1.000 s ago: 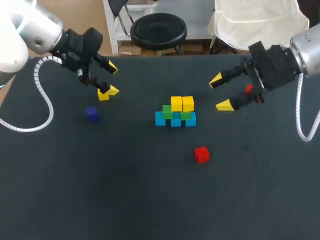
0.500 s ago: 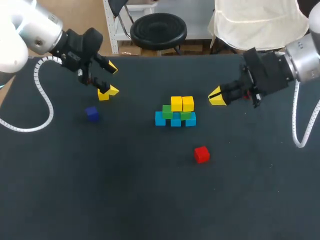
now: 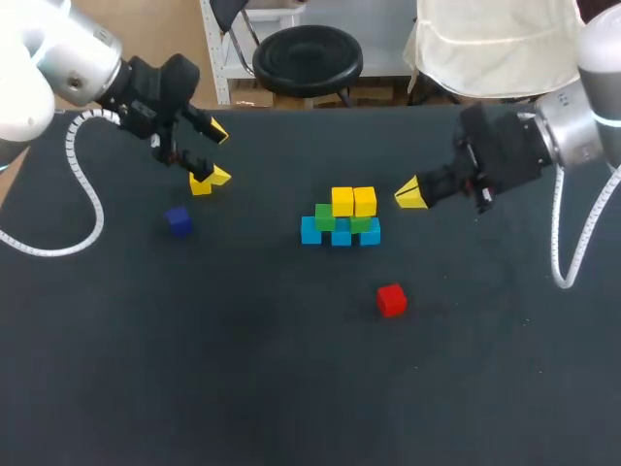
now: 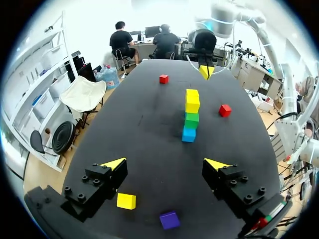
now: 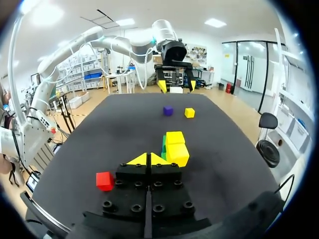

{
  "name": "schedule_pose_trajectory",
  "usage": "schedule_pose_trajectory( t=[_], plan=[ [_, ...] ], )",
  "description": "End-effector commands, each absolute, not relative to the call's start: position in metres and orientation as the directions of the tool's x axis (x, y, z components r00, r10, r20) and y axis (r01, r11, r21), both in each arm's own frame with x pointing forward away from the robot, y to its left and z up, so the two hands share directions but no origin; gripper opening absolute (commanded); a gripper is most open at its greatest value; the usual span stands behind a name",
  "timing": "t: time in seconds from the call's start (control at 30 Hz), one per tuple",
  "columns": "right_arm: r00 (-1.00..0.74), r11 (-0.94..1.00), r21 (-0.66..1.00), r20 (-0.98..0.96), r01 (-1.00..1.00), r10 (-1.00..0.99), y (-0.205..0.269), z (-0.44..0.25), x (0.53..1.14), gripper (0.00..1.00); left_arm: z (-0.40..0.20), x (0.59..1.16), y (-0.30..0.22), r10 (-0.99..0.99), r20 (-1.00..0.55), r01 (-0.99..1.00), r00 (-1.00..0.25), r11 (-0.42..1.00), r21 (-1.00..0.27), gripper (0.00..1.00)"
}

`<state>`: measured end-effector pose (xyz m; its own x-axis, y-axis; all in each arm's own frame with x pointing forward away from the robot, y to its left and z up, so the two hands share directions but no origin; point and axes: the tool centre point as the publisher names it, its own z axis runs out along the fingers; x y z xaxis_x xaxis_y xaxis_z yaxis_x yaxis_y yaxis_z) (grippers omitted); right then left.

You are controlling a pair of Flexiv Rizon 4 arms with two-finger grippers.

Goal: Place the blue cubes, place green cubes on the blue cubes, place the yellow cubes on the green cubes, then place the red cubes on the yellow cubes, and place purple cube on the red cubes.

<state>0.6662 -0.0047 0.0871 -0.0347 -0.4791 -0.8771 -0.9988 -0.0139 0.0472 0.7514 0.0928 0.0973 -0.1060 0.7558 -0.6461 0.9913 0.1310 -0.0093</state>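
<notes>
The stack in mid-table has a row of blue cubes (image 3: 341, 236), green cubes (image 3: 325, 216) on them and two yellow cubes (image 3: 353, 201) on top; the left wrist view shows this stack (image 4: 191, 113) end on. My right gripper (image 3: 411, 194) is shut on nothing, just right of the yellow cubes (image 5: 177, 152), its tips (image 5: 148, 159) together. A red cube (image 3: 391, 300) lies in front of the stack. Another red cube (image 4: 163, 78) sits far off near the right arm. My left gripper (image 3: 216, 153) hangs open at the back left, above a loose yellow cube (image 4: 126, 200) and a purple cube (image 3: 178, 220).
The black table (image 3: 243, 369) has wide bare room along its front and left. The red cube (image 5: 104, 180) lies beside my right gripper, and the purple cube (image 5: 168, 110) and yellow cube (image 5: 189, 112) lie beyond the stack under my left gripper (image 5: 175, 84).
My right gripper has shut, with nothing in it, and moved left toward the stack. The left arm and all the cubes have stayed put.
</notes>
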Motion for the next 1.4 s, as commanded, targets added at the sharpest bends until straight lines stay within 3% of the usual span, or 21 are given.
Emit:
schedule_pose_trajectory(
  t=[0.03,1.4],
  plan=[
    [-0.046,-0.021,0.063,-0.882,-0.998,-0.469,-0.002,0.077,0.671,0.0,0.098,0.752,0.092,0.758,-0.643,0.991,-0.107,0.13,-0.012,1.0],
    [-0.053,-0.055,0.088,-0.888,-0.995,-0.457,0.013,0.069,0.669,0.0,0.098,0.752,0.092,0.758,-0.643,0.991,-0.107,0.13,-0.012,1.0]
  ],
)
